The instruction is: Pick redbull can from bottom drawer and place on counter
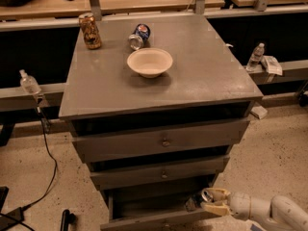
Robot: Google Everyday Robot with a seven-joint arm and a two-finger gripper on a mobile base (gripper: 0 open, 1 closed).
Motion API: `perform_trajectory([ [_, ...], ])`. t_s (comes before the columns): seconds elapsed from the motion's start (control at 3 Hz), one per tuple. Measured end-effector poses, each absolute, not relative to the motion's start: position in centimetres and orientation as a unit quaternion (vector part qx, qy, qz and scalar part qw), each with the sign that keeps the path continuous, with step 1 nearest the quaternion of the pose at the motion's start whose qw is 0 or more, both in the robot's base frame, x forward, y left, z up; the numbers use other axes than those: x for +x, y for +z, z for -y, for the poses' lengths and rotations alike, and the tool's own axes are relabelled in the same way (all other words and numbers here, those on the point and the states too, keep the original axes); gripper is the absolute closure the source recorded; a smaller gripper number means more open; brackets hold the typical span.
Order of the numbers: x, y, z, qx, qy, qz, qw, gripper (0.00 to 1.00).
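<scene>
— One thing: where is the redbull can (195, 202)?
— I'm seeing it being lifted out of the bottom drawer (139, 219), front right; the gripper (208, 201) is holding it from the right, jaws clamped around it.

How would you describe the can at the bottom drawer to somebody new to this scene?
On the grey cabinet, find the open bottom drawer. At its right end the gripper grips a slim redbull can with a silver top. The gold can and the blue can sit on the counter.
</scene>
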State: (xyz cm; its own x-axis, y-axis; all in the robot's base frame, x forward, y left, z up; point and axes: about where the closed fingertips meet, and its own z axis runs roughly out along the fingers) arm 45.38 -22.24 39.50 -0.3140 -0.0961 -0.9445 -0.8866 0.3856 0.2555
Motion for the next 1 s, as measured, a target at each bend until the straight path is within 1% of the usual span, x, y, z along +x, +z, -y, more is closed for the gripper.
perform_trajectory([
  [0.67, 45.8, 46.7, 27.0, -0.352, 0.403, -0.717, 0.447, 1.0],
  [1.0, 45.8, 46.7, 27.0, -0.352, 0.403, -0.717, 0.447, 1.0],
])
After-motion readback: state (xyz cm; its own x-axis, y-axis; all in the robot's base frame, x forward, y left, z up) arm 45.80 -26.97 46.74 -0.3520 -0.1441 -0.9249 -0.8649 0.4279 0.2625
